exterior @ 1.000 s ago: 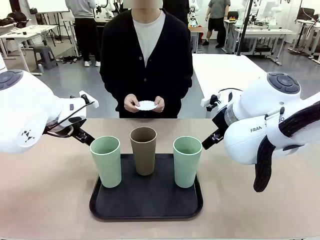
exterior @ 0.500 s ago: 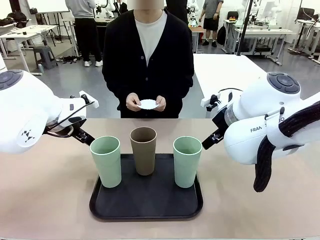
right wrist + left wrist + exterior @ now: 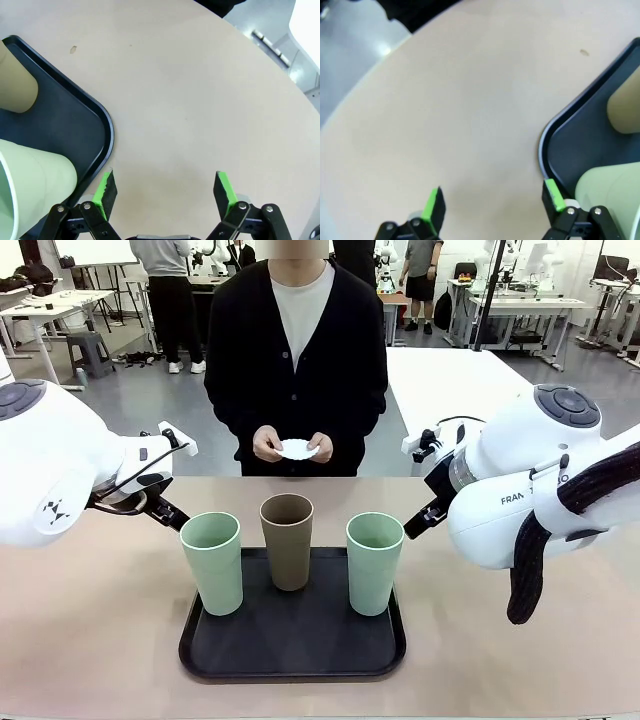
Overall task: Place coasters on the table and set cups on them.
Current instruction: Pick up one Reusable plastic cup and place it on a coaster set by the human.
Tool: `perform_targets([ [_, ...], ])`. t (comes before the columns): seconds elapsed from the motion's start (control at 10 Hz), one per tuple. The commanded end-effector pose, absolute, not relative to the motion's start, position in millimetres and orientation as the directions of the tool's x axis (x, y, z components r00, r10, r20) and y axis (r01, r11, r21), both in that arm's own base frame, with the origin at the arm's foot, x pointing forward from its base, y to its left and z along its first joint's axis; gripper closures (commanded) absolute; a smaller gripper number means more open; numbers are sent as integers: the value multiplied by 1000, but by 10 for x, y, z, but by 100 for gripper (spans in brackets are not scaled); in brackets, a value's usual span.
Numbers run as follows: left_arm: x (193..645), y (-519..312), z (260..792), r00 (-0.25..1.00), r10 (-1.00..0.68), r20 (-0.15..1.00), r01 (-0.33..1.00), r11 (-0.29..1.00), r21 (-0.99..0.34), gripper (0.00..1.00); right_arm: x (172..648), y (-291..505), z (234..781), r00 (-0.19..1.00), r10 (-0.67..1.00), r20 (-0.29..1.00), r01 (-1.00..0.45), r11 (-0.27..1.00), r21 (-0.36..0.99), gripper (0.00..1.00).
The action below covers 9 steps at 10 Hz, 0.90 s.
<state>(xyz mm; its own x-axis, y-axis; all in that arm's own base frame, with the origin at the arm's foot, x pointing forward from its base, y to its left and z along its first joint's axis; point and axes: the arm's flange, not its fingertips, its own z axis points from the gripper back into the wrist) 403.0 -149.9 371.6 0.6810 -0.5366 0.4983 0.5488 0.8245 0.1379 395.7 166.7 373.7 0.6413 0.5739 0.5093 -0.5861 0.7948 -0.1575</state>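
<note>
Three cups: left mint cup, brown cup and right mint cup stand upright on the black tray, toward the near edge of the table
Left gripper: jaws spread wide with nothing between them, over bare table just off the tray's left edge
Right gripper: jaws spread wide and empty, just off the tray's right edge
Free surface: bare on both sides of the tray and beyond it to the far edge
Coasters: white doilies, count unclear, pinched between the person's right hand and person's left hand above the far edge, not yet laid down
Step in hand: by my judgement, laying the doilies out first
Doing it well: lay them flat, well apart and clear of the tray; the arms should wait aside, then grip each cup mid-wall and lower it centred, without sliding the paper
</note>
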Motion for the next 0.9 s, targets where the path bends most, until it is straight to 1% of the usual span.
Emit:
perform_targets([
  [0.0,4030,-1499,3716,681,-537,498,549,825,138,0,3957,1667,3737,641,574,509,-586,795,-158,0],
  [0.1,3979,-1506,3842,648,-592,479,565,796,218,0,3890,1656,3869,642,586,495,-583,792,-180,0],
  [0.2,3875,-1512,4093,638,-613,465,553,786,276,0,3715,1640,4103,643,582,498,-574,796,-191,0],
  [0.3,3742,-1467,4315,631,-617,470,536,785,310,0,3506,1582,4335,643,575,506,-558,804,-205,0],
  [0.4,3630,-1406,4531,625,-618,477,536,784,313,0,3305,1506,4554,652,560,512,-540,816,-206,0],
  [0.5,3426,-1332,4761,646,-613,454,557,786,269,0,3069,1456,4700,667,558,494,-546,817,-185,0],
  [0.6,3141,-1249,4926,676,-604,422,582,789,197,0,2758,1374,4769,696,574,431,-552,812,-190,0],
  [0.8,2727,-1099,5053,707,-606,364,623,777,84,0,2222,1291,4776,719,601,348,-568,797,-203,0],
])
